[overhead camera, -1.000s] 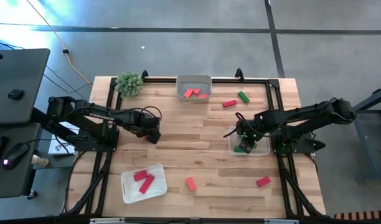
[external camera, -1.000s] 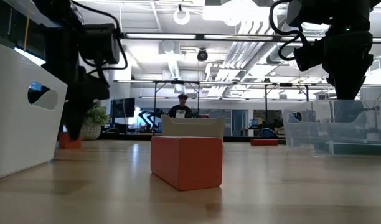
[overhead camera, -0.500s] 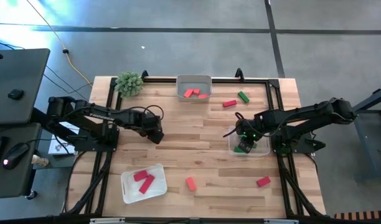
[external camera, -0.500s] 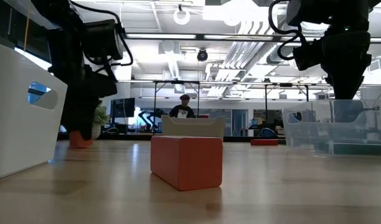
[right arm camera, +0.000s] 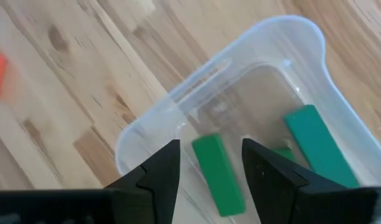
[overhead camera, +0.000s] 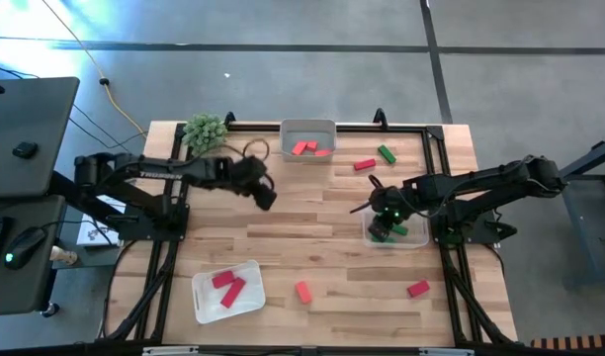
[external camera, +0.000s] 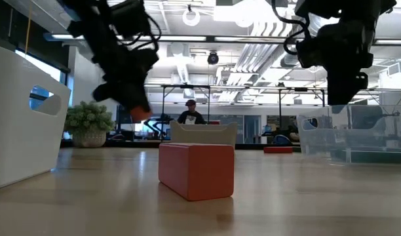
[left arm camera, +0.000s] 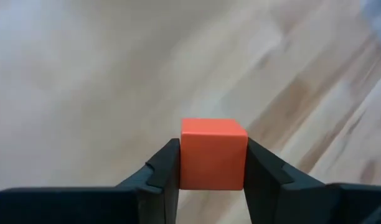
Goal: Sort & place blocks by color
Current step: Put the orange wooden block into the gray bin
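Counter (overhead camera: 322, 247): wooden, blocks scattered.
Left gripper (left arm camera: 212, 177): pinches an orange block (left arm camera: 213, 153); we carry it up and sideways.
Right gripper (right arm camera: 209, 165): spread above clear tray (right arm camera: 315, 56).

1. No text, label, brand, number or sign can be read in any of the views.
2. The dark left arm (overhead camera: 154, 170) carries a faint pale marking along its upper link in the high view; it is too small to make out as letters.
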You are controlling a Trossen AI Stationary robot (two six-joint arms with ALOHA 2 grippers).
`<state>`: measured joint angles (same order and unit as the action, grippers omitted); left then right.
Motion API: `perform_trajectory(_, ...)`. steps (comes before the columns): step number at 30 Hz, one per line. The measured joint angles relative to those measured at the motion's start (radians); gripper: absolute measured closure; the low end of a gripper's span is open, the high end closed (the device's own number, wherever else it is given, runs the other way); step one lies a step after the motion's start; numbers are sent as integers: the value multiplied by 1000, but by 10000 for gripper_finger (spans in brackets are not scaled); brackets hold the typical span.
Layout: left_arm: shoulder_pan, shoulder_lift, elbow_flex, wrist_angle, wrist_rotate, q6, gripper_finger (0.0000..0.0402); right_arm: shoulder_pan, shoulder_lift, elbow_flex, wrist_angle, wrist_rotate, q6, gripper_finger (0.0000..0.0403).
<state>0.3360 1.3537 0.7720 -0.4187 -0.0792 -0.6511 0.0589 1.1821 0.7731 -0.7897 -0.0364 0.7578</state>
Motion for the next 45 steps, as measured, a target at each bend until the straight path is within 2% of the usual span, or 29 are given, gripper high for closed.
perform_trajectory(4,89,0,71,39,3,137,295,0,0,0,34,3,47,242)
perform_trajectory(13,267,0,174,154,120,375,295,0,0,0,202,63,138,242)
perform_trajectory(26,396,35,356,206,156,671,290,-42,0,0,448,193,166,242)
perform_trajectory(38,429,261,556,201,238,795,290,-155,0,0,601,198,159,242)
perform_trajectory(45,429,441,612,198,285,730,290,-160,0,0,610,248,178,242)
